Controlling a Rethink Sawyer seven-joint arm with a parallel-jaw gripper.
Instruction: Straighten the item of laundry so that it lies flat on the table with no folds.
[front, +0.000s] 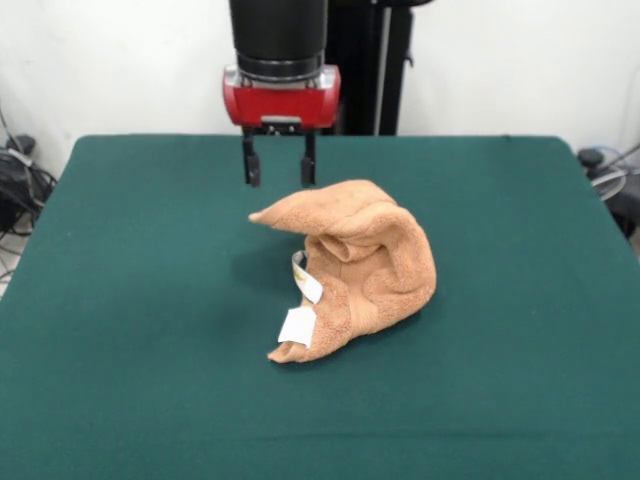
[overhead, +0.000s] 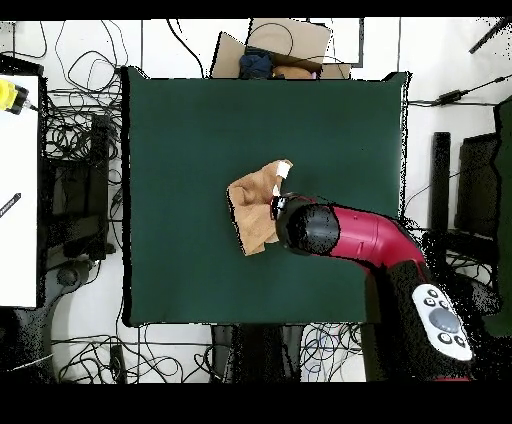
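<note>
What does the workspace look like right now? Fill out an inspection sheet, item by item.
Surface: green table, bare apart from the towel.
Job's things: orange-tan towel bunched in a heap with folds, white tags at its near edge; not flat.
Clutter: nothing seen on the table.
End effector: end effector open, empty, hanging above the towel's far side.
Cables: cables tangled on the floor beside the table.
Surroundings: white wall, cardboard box beyond one table edge.
</note>
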